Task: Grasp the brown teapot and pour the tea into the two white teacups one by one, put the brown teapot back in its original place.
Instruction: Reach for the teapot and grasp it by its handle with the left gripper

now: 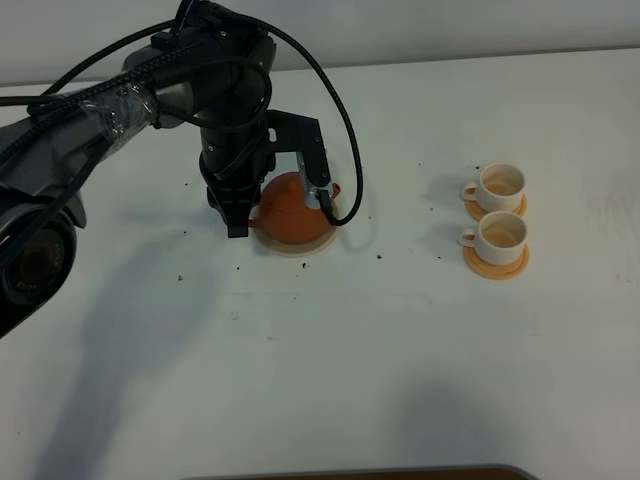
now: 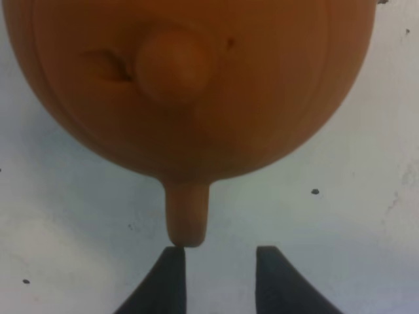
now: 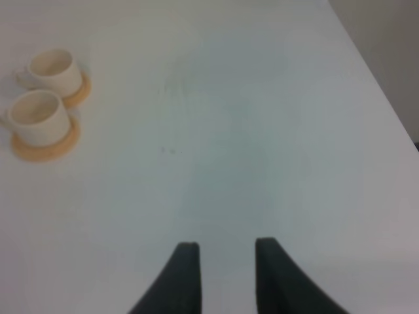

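At left teapot (image 1: 290, 212) on disc (image 1: 300, 250), at right two cups (image 1: 500, 185) on saucers (image 1: 497, 268), one behind other

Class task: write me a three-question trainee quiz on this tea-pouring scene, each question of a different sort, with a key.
1. True or false: the brown teapot stands on the beige disc.
2. How many white teacups sit on orange saucers? A one, B two, C three.
3. Fill in: the left hand, at the teapot's handle, has its jaws ____ (open/shut).
Key: 1 true; 2 B; 3 open.
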`<act>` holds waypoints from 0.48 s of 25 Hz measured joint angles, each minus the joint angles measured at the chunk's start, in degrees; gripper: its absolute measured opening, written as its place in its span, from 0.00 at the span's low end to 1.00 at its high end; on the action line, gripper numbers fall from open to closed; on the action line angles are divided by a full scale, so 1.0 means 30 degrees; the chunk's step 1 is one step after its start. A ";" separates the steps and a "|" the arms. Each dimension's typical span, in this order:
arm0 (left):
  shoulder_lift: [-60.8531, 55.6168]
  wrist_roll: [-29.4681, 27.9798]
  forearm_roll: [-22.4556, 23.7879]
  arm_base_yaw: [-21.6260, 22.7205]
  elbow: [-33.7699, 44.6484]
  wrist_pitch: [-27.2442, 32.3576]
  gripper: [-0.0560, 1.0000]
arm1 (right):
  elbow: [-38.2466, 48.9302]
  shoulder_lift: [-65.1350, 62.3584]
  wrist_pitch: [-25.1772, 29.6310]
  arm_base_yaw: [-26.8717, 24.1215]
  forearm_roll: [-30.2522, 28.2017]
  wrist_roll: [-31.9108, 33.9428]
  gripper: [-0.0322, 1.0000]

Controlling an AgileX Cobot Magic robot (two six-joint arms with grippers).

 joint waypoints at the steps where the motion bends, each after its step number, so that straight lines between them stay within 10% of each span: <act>1: 0.0000 0.0038 0.0015 0.0000 0.0000 0.0000 0.34 | 0.0000 0.0000 0.0000 0.0000 0.0000 0.0000 0.27; 12: 0.0000 -0.0106 -0.0088 -0.0039 -0.0946 0.0017 0.34 | 0.0000 0.0000 0.0000 0.0000 0.0000 0.0000 0.26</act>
